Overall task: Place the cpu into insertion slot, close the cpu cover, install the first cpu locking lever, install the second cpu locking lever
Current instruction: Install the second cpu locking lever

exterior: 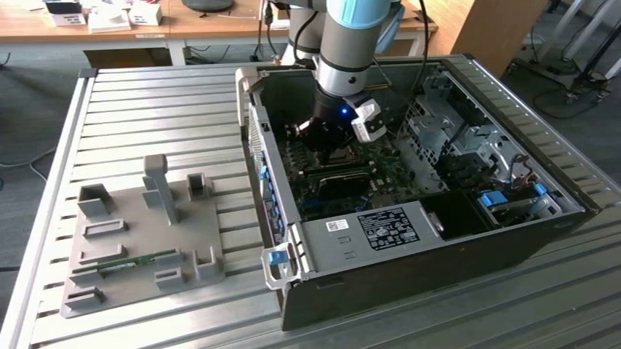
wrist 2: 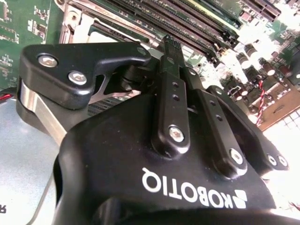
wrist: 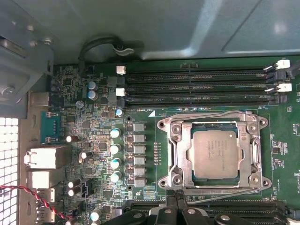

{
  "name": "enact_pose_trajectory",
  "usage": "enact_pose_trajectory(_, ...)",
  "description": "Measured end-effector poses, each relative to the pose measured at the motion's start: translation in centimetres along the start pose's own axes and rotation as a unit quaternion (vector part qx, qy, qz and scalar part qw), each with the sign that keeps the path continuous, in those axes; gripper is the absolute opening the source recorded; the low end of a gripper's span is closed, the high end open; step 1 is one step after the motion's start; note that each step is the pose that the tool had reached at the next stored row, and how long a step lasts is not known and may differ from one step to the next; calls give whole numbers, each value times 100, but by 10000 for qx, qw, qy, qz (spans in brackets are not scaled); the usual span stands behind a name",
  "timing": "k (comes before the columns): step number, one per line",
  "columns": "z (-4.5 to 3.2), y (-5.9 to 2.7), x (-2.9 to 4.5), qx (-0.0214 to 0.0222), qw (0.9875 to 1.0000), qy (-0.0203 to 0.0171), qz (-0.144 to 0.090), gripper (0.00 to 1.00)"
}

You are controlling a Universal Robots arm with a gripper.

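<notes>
**My claw over the chip**

In the exterior view my arm (exterior: 354, 43) reaches down into an open computer case (exterior: 417, 240) that lies on a metal table (exterior: 136, 123). My claw (exterior: 328, 139) is deep inside, low over the green board (exterior: 339, 190). A grey block with holders (exterior: 141, 240) sits on the table toward the exterior view's left, well apart from the case. From there the chip is too small to make out.

The first wrist view is where I see it. The cpu (wrist: 214, 153) lies flat in its slot (wrist: 213, 154), silver top up. The cover (wrist: 213, 151) is down around it, a silver frame with the chip showing through its window. Thin wire levers (wrist: 211, 114) run along the frame's edges. Long black memory slots (wrist: 197, 86) lie just beside the frame. My fingertips (wrist: 180, 206) peek in near one edge of the frame, close together. I cannot tell if they touch anything.

The second wrist view looks along my claw (wrist 2: 171, 47) from behind. The two black fingers (wrist 2: 169, 93) are pressed together at the tips, with nothing between them. Past them I see memory slots and a corner of the silver frame.
</notes>
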State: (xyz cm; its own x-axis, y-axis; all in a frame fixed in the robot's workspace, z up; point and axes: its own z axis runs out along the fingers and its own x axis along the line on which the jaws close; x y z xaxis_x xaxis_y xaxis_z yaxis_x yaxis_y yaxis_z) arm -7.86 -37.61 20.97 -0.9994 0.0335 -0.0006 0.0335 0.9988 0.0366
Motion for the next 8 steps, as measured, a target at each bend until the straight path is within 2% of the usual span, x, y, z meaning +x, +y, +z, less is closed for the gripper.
enact_pose_trajectory(8,17,0,17,-19,10000,-1,1,11)
